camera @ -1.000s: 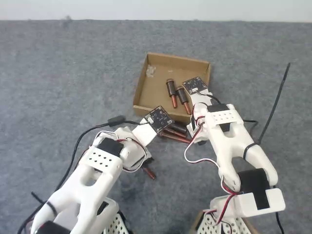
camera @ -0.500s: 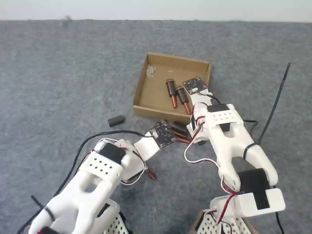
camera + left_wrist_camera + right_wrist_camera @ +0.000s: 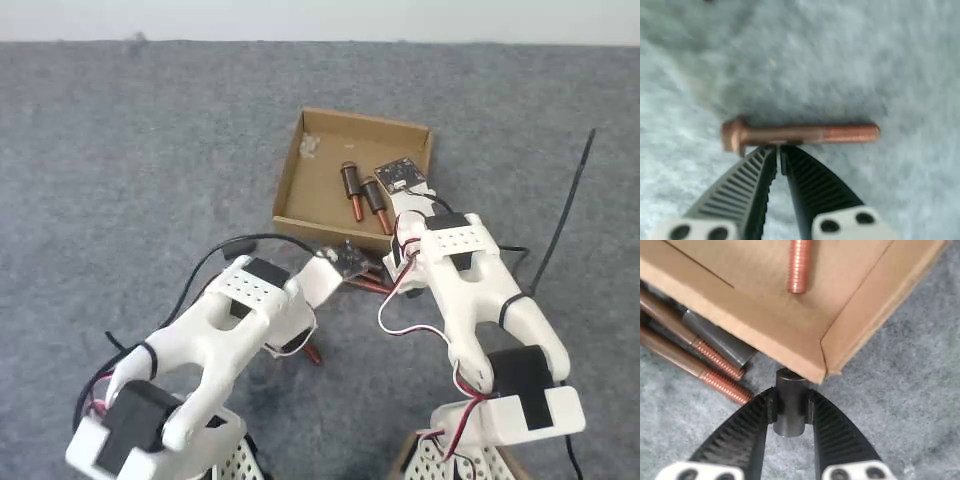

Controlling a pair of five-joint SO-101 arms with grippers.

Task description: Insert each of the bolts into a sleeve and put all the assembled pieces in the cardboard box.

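We saw a grey, carpet-like desk [image 3: 140, 140] spread under everything. Two white arms rose from its near edge, the left arm [image 3: 230, 320] bent toward the middle and the right arm [image 3: 470, 285] stretched toward the far side.

The open cardboard box [image 3: 291, 180] sat beyond them, just ahead of the right arm. Two assembled pieces [image 3: 352, 188] lay side by side on its floor, near the right wall. In the right wrist view the threaded end of one of them [image 3: 797, 267] showed inside the box.

The right gripper [image 3: 790, 402] was at the outside of a box corner, its jaws clamped on a dark sleeve [image 3: 789, 416]. The sleeve stood between the fingers, just beside the cardboard edge and outside the box.

The left gripper [image 3: 779, 148] was low over the desk with its fingers drawn narrow, almost meeting and with nothing between them. A copper bolt [image 3: 800, 134] lay flat on the desk across the fingertips, touching them or very nearly so.

Two more loose bolts [image 3: 715, 377] lay side by side on the desk against the outer wall of the box, with a loose dark sleeve beside them. The end of the bolt at the left fingertips showed beside the left arm.
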